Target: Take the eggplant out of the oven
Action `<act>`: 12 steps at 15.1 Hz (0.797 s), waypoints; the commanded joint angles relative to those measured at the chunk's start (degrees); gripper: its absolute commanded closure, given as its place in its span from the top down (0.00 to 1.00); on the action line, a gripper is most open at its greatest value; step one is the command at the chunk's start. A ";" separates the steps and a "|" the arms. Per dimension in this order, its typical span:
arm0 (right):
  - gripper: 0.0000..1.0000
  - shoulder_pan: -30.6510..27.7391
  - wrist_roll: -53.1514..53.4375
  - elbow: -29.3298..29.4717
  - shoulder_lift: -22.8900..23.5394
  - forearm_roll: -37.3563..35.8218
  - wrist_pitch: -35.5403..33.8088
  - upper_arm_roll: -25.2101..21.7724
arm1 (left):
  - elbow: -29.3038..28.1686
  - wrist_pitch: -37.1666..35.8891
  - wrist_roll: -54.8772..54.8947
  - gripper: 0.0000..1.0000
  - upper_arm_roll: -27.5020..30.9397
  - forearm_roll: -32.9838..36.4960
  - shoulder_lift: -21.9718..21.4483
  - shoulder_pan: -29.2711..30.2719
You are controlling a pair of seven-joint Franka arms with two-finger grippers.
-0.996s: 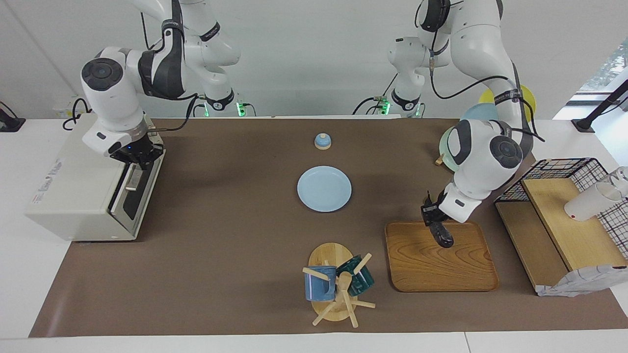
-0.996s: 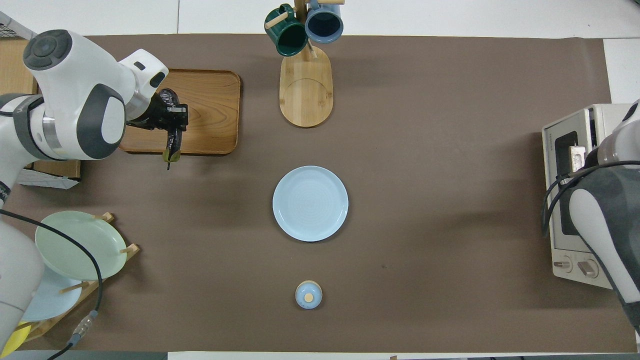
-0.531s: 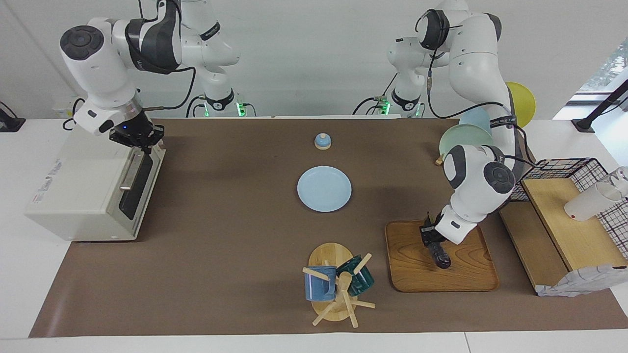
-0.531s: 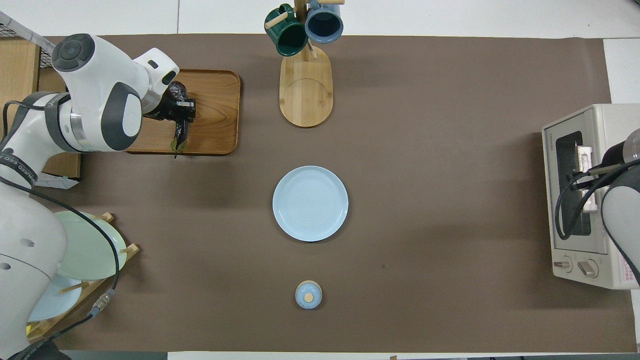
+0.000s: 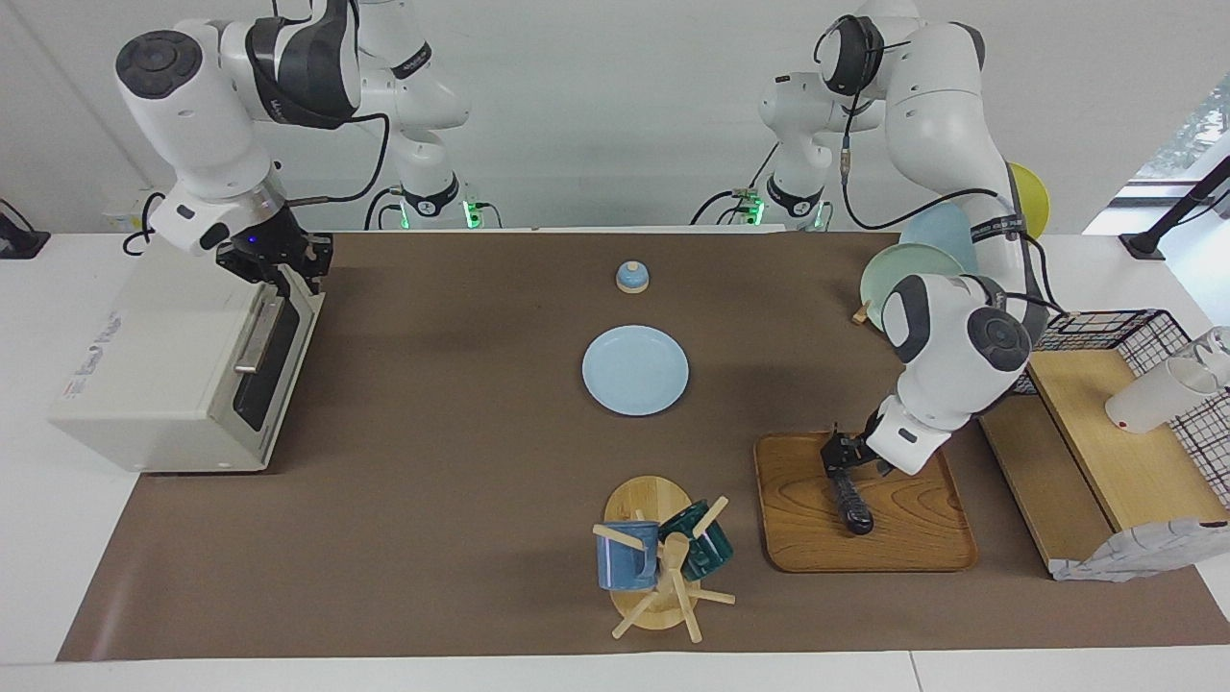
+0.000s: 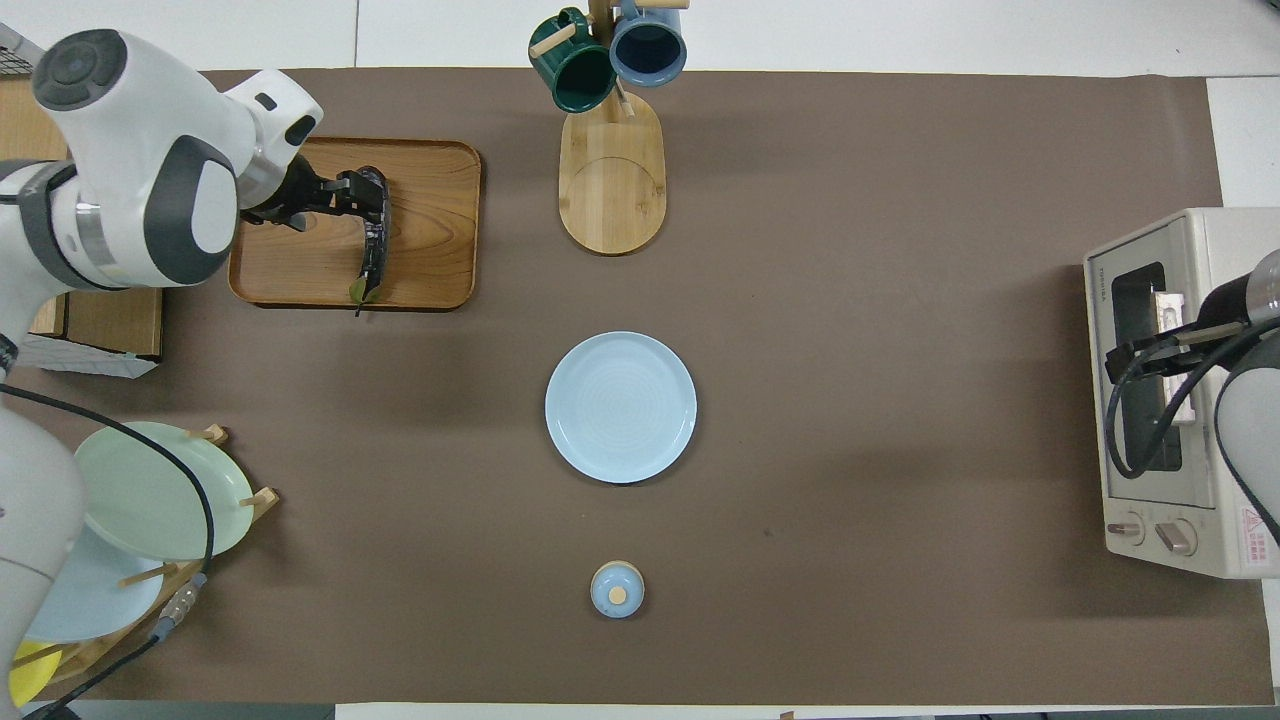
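Observation:
The dark, slim eggplant (image 5: 851, 500) (image 6: 374, 235) lies on the wooden tray (image 5: 913, 538) (image 6: 430, 260) toward the left arm's end of the table. My left gripper (image 5: 838, 454) (image 6: 362, 183) is low over the eggplant, open, with its fingers either side of it. The off-white oven (image 5: 154, 365) (image 6: 1160, 400) stands at the right arm's end with its glass door shut. My right gripper (image 5: 288, 269) (image 6: 1140, 355) hovers just above the door's top edge, open and holding nothing.
A pale blue plate (image 5: 634, 370) lies mid-table, with a small blue lid (image 5: 631, 277) nearer the robots. A mug tree (image 5: 663, 562) with two mugs stands beside the tray. A plate rack (image 5: 913, 269) and a wire shelf (image 5: 1115, 332) flank the left arm.
The left gripper lowered the eggplant onto the tray and opened. The right gripper rose from the oven's door handle, leaving the door shut, and its fingers parted.

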 commanded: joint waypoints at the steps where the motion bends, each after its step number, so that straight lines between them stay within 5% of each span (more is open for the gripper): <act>1: 1.00 -1.33 2.63 1.48 0.42 2.97 -0.91 0.42 | -1.43 -7.88 0.04 1.00 -0.12 -0.32 -8.26 2.54; 4: 1.00 1.29 3.42 7.89 4.29 2.09 -4.15 -0.28 | -1.43 -15.35 0.48 1.00 0.23 1.96 -14.50 2.73; 12: 1.00 5.00 6.15 7.02 3.67 2.27 -3.90 -4.15 | -10.56 -24.87 0.48 1.00 0.23 3.73 -30.95 2.46</act>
